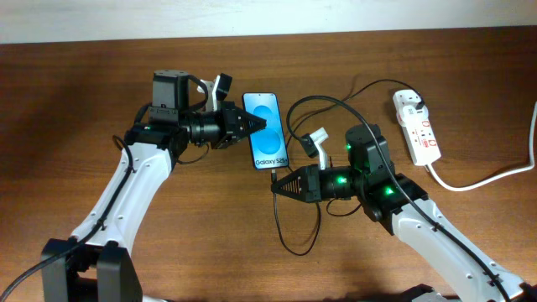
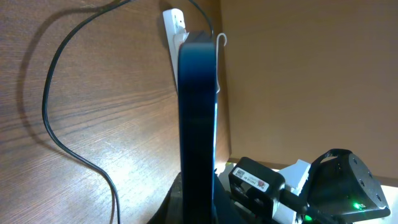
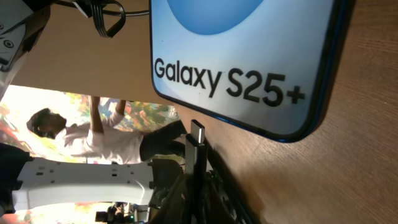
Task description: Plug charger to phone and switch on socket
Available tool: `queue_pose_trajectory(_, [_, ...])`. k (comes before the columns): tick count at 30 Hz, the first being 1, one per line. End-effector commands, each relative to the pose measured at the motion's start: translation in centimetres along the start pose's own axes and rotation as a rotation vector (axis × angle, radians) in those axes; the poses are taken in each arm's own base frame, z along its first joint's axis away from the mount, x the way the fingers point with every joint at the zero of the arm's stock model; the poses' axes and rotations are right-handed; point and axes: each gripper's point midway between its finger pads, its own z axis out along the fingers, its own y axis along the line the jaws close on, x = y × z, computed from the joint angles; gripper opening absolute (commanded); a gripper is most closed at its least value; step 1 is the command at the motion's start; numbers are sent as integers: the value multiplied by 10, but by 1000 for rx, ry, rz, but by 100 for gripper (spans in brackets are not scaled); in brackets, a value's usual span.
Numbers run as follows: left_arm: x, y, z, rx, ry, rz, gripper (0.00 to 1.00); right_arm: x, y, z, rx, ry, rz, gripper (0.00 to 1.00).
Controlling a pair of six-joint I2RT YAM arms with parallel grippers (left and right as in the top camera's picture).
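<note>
The phone (image 1: 267, 130) is held up above the table with its blue screen up and the "Galaxy S25+" text showing. My left gripper (image 1: 251, 126) is shut on its left edge. In the left wrist view the phone (image 2: 198, 112) stands edge-on between the jaws (image 2: 196, 208). My right gripper (image 1: 283, 186) is shut on the charger's connector tip (image 3: 197, 132), which points at the phone's bottom edge (image 3: 242, 50) and sits just short of it. The black charger cable (image 1: 312, 220) loops below the right arm and runs back toward the socket (image 1: 417, 126) at the far right.
The socket's thick white cord (image 1: 487, 179) trails off the right edge. The cable also arcs across the wood in the left wrist view (image 2: 53, 130), where the socket's end (image 2: 175, 22) shows behind the phone. The right arm's wrist (image 2: 339, 186) is close by.
</note>
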Motion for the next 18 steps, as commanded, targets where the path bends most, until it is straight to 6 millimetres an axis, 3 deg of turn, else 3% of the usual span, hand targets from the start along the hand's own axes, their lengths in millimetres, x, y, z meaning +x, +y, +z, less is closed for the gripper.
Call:
queue_pose_trajectory(1, [2, -16, -4, 41, 11, 29, 0, -1, -2, 2, 6, -1, -10, 4])
queue_pose_trajectory(6, [2, -16, -4, 41, 11, 29, 0, 5, -20, 13, -5, 63, 109, 4])
queue_pose_trajectory(11, [-9, -11, -14, 34, -32, 108, 0, 15, 8, 9, -154, 149, 34, 4])
queue_pose_trajectory(14, [-26, -23, -40, 138, -71, 236, 0, 18, 10, 8, -172, 158, -30, 4])
queue_pose_trajectory(18, [-20, -18, -42, 165, -55, 278, 0, 17, 4, 9, -149, 141, -82, 4])
